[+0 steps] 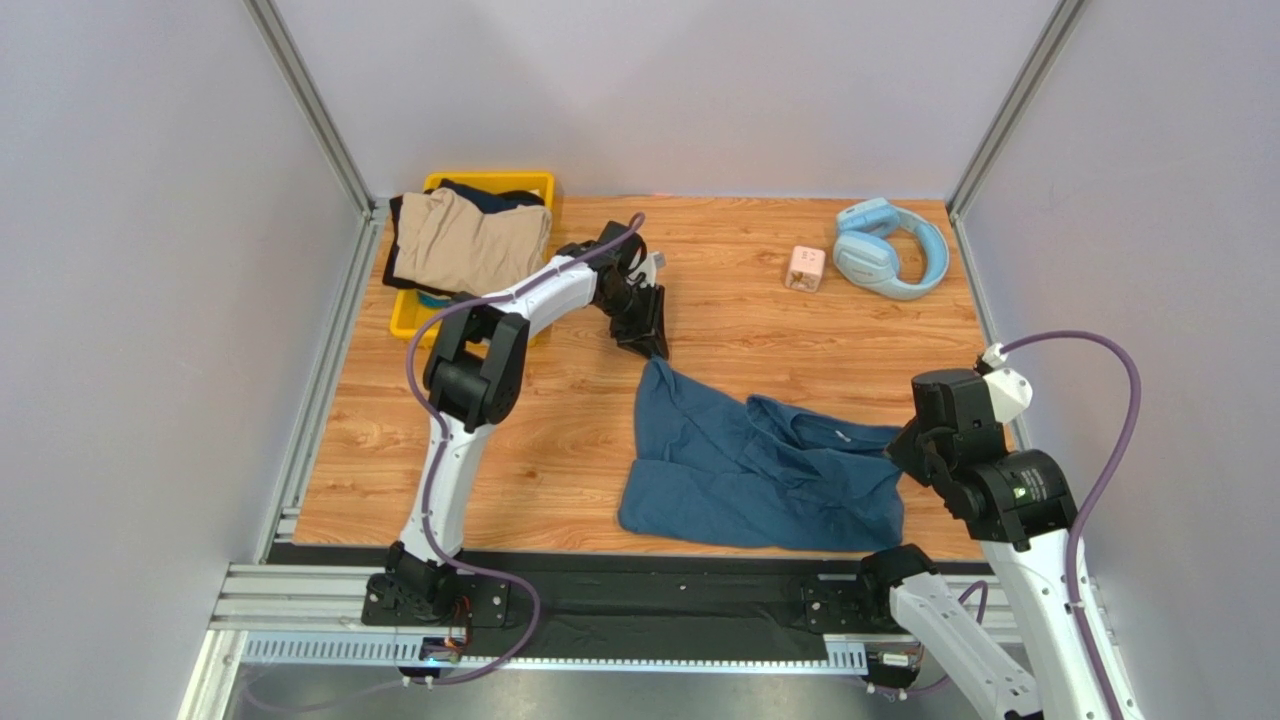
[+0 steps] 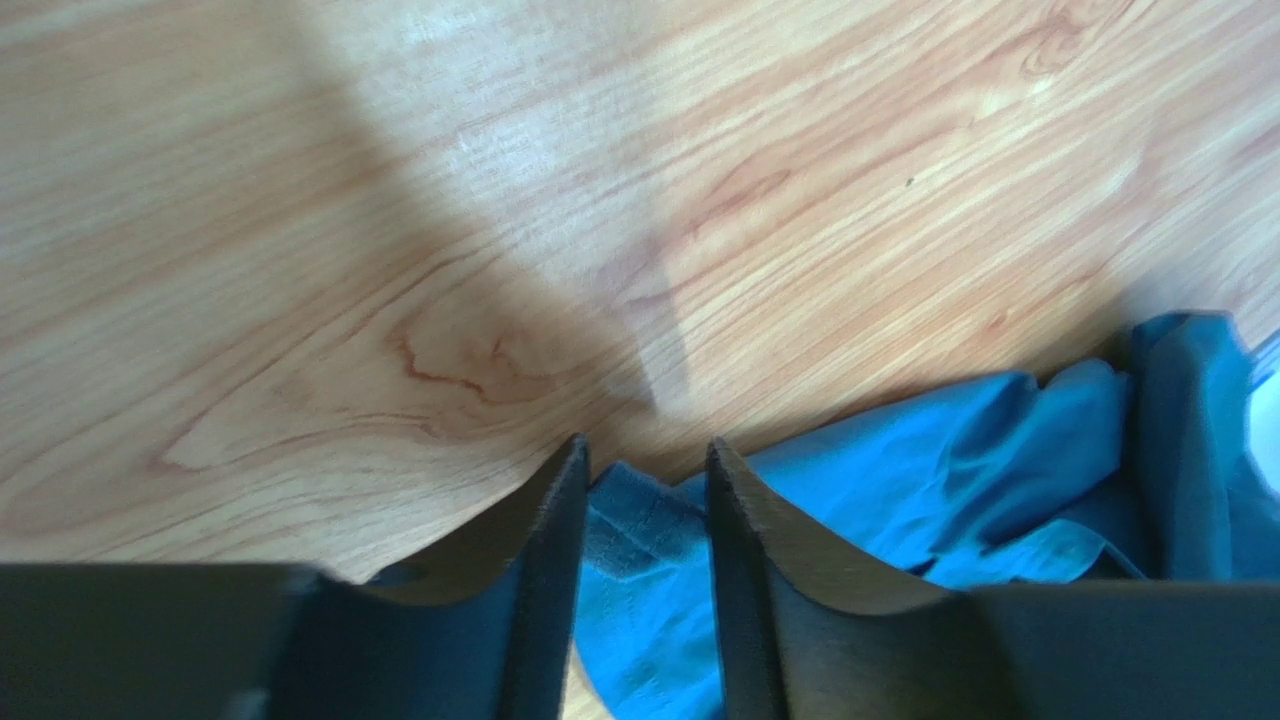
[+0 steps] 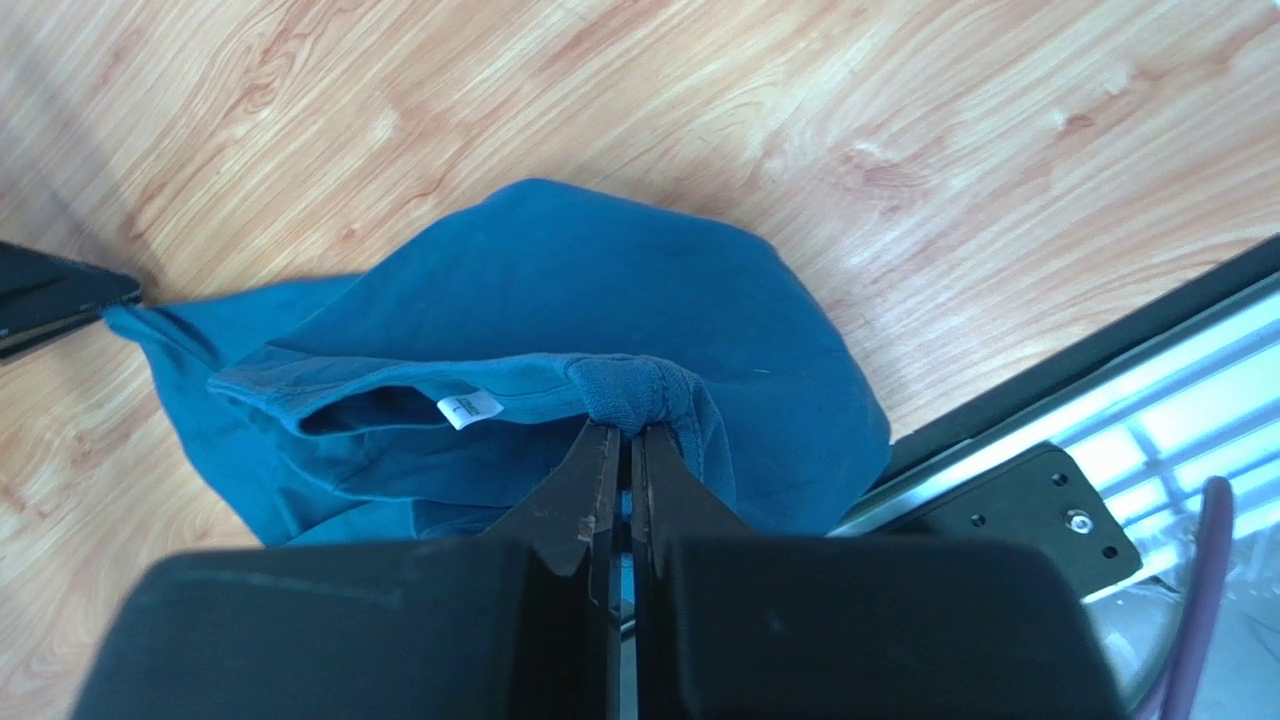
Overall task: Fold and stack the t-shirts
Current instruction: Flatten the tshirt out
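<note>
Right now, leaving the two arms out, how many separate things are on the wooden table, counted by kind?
Cloth garments: 3 (teal-blue cloth t-shirt, tan bunched cloth garment, dark navy cloth garment)
Yellow plastic bin: 1
Light-blue over-ear headphones: 1
Small pale pink cube: 1
Total: 6

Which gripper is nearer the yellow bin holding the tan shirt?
Left. The left gripper hangs just right of the yellow bin; the right gripper pinches the teal t-shirt far across the table.
</note>
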Robot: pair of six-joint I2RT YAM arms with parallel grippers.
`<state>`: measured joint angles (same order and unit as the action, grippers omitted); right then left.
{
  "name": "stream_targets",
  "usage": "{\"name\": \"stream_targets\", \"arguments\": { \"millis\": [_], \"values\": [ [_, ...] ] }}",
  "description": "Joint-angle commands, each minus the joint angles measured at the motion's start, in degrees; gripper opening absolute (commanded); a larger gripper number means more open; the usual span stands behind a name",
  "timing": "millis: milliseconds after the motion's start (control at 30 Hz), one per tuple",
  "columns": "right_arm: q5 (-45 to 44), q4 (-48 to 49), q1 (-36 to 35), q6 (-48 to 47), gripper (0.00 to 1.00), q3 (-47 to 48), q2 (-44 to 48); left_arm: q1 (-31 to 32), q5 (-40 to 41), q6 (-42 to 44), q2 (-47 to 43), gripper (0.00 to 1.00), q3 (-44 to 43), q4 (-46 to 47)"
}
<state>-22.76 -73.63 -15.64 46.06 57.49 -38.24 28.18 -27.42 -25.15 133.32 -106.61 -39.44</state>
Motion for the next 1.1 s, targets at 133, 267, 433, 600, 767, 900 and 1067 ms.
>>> {"name": "stream_targets", "arguments": {
  "millis": [133, 267, 433, 600, 767, 900, 1067],
  "values": [
    [-4.7, -1.3, 0.2, 2.0, 0.0, 0.9, 0.9, 2.8, -1.7, 2.7, -0.4, 0.0, 2.6, -1.9],
    [-4.8, -0.2, 0.2, 2.7, 0.0, -0.8, 1.0, 3.0, -1.4, 2.6, -2.4, 0.0, 3.9, -1.9],
    [-5.9, 0.5, 0.2, 2.6, 0.0, -2.2, 0.6, 2.7, 6.7, 4.4, -8.1, 0.0, 5.0, -4.3],
    [-10.2, -3.3, 0.2, 1.8, 0.0, -0.8, -1.0, -1.2, 16.0, 3.6, -16.1, 0.0, 9.6, -6.2],
    [-13.2, -11.7, 0.2, 5.0, 0.0, 4.6, -0.2, -5.0, 23.7, 6.0, -26.0, 0.0, 14.0, -7.8],
    [-12.6, -10.9, 0.2, 3.3, 0.15, 5.5, 1.6, -7.2, 25.8, 6.7, -29.6, 0.0, 18.5, -8.1],
    [-15.3, -10.0, 0.2, 0.2, 0.47, 8.5, -1.4, -8.5, 22.3, 6.1, -28.2, 0.0, 20.2, -8.5]
  ]
}}
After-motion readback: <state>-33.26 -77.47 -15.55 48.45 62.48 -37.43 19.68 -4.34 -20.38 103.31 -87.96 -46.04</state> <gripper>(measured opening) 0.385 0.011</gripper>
